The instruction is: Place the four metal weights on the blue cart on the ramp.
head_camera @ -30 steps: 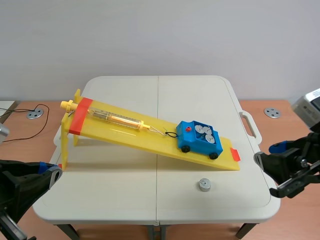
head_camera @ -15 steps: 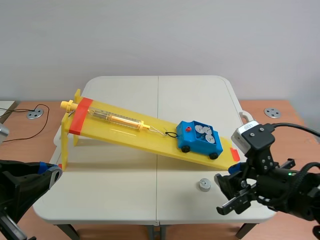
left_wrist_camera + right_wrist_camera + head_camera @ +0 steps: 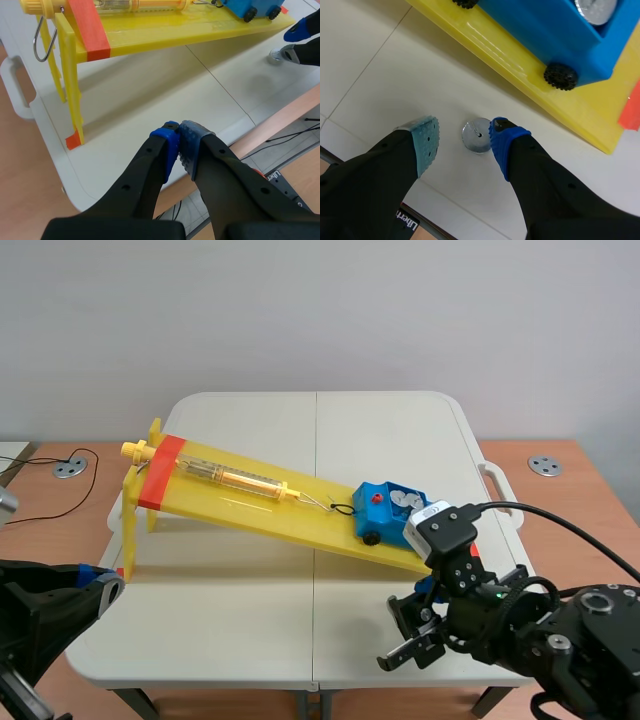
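The right gripper (image 3: 464, 142) hung open and empty over the table (image 3: 380, 65), its pads either side of the one metal weight (image 3: 476, 135) lying there. The blue pad (image 3: 502, 142) sat just beside the disc and the green pad (image 3: 426, 142) stood apart from it. The pick would likely go best with the gripper centred on the disc, lowered close to the tabletop, then closed on its rim. The weight lay flat, round face up, with no long axis, just near of the ramp (image 3: 520, 67) and below the blue cart (image 3: 530, 25). The left gripper (image 3: 179, 142) sat closed on nothing at the near left.

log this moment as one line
right hand: open, straddling loose weight on table | left hand: shut, empty | blue cart: on ramp, weights inside
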You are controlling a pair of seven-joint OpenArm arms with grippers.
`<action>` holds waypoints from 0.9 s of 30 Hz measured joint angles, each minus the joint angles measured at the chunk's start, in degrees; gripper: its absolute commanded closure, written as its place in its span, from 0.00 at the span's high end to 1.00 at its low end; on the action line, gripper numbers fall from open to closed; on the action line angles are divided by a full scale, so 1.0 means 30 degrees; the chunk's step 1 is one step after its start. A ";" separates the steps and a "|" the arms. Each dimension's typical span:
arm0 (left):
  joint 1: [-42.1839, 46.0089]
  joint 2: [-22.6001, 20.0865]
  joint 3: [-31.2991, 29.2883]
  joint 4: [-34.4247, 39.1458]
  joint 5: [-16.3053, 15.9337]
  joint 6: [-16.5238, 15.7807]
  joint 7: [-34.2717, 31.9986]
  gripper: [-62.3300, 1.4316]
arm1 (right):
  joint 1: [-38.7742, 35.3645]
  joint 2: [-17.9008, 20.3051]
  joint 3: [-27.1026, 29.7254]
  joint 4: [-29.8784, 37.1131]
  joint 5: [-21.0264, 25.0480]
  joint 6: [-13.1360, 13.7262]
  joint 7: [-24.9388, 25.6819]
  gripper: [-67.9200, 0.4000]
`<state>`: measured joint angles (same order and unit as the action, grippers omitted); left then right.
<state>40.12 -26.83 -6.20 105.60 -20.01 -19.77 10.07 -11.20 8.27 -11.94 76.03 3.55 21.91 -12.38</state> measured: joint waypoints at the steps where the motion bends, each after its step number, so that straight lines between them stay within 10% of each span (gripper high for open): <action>1: 0.0000 0.0000 0.0000 0.0000 0.0000 0.0000 0.0000 0.07 | 0.0138 -0.0073 -0.0131 -0.0211 -0.0087 -0.0095 0.0036 0.36; 21: 0.0007 0.0000 0.0000 0.0000 0.0000 0.0000 0.0000 0.07 | 0.1151 -0.0444 -0.0692 -0.2754 -0.0401 -0.1035 0.1632 0.36; 27: 0.0000 0.0000 0.0000 0.0000 0.0000 0.0000 0.0007 0.07 | 0.1508 -0.0430 -0.0911 -0.3009 -0.0488 -0.1107 0.1668 0.19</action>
<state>40.12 -26.83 -6.20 105.60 -20.01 -19.77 10.09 -6.68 6.98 -14.68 67.00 2.09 18.59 -7.38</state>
